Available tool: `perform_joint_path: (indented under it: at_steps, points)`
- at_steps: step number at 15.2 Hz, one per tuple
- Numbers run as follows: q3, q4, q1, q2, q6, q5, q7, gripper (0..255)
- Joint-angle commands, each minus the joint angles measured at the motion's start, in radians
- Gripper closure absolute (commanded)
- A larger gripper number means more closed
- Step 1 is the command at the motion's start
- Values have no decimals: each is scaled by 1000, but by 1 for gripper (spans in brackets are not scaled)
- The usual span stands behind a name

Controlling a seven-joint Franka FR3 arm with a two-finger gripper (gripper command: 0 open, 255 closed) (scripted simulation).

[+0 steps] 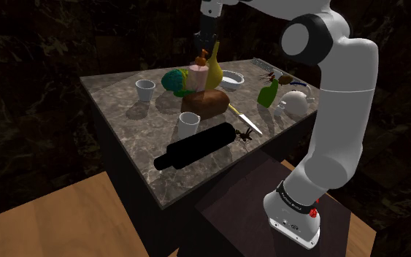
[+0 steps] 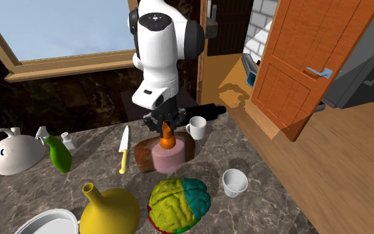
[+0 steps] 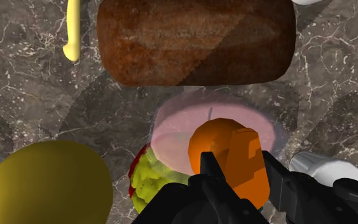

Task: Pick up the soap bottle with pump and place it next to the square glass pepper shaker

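The soap bottle (image 2: 165,157) has a pale pink body and an orange pump (image 3: 229,159). My gripper (image 3: 241,167) is shut on the pump from above; in the shoulder view the gripper (image 1: 204,51) hangs over the table's far side. The bottle (image 1: 196,76) looks raised a little off the marble, between the brown bread loaf (image 3: 193,41) and the coloured brain model (image 2: 179,205). The small pale pepper shaker (image 2: 67,140) stands beside the green spray bottle (image 2: 60,155), well towards the second exterior view's left.
A yellow vase (image 2: 109,211), a white bowl (image 1: 231,79) and a yellow-handled knife (image 2: 123,151) lie near the bottle. White cups (image 1: 146,89) (image 1: 189,120) (image 2: 234,181), a white jug (image 2: 11,153) and a long black roller (image 1: 200,144) share the marble table (image 1: 123,117).
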Motion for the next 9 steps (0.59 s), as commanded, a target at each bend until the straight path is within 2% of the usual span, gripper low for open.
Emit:
perform_joint_path:
  at_steps: [1,9]
  points:
    - [0,35,-3,4,-31,1,-1,255]
    - [0,222,-20,53,-169,9,0,255]
